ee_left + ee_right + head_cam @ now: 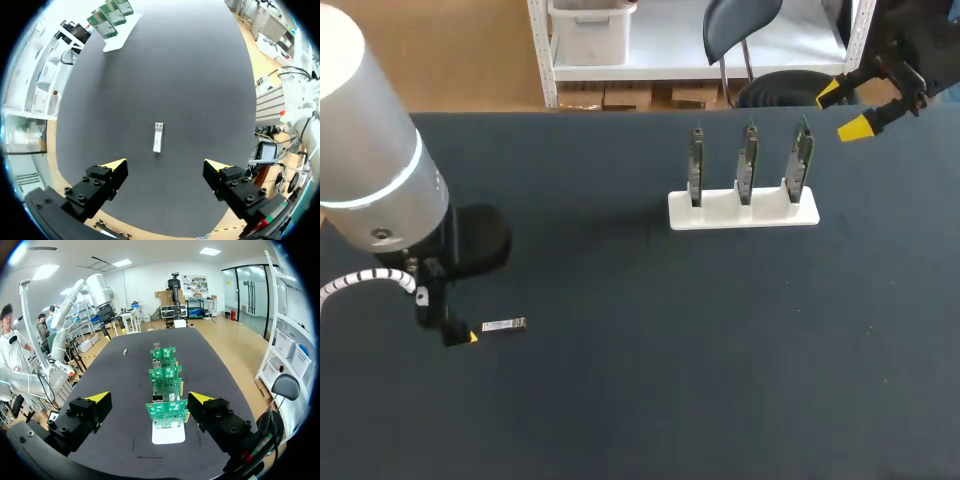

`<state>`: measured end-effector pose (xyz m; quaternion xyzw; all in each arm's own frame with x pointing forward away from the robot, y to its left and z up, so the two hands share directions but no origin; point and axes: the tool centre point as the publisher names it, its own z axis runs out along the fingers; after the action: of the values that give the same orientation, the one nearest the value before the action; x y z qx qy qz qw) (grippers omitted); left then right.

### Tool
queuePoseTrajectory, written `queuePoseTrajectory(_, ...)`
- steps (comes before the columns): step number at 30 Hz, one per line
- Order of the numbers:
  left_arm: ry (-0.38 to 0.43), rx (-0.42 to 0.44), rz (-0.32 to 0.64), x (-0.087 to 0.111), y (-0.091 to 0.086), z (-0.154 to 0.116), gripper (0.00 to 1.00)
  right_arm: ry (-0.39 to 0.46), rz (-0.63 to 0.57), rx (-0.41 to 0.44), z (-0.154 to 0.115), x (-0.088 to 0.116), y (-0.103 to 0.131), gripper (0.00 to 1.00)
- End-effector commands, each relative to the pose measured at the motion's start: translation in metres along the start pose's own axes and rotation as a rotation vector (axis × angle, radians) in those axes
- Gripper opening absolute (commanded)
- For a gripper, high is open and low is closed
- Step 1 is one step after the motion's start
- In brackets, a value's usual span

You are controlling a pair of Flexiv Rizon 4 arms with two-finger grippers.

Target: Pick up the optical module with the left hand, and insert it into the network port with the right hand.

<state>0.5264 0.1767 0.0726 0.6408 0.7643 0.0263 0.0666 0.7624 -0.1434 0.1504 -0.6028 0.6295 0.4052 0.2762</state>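
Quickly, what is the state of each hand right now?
Left hand: open, holding nothing; the optical module lies on the table ahead of it.
Right hand: open, holding nothing.

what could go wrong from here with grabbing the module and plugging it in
1. The optical module is small and lies flat on the table, ahead of the open left gripper; closing may nudge it or pinch it askew.
2. Three boards stand close together in the white stand, and the open right gripper hangs near the end one; it might knock a board or shift the stand.
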Motion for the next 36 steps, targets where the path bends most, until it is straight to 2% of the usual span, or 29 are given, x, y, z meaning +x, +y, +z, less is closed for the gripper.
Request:
queuePoseTrajectory(1,-0.002,0.027,0.008,-0.007,0.003,0.015,1.00,0.001,0.000,0.006,0.001,0.000,0.002,1.00)
queuePoseTrajectory(17,-0.002,0.070,0.008,-0.006,-0.003,0.045,1.00,0.001,0.000,0.006,0.001,0.000,0.002,1.00)
queuePoseTrajectory(36,0.001,0.096,0.034,-0.003,0.011,0.070,1.00,0.001,0.000,0.006,0.001,0.000,0.002,1.00)
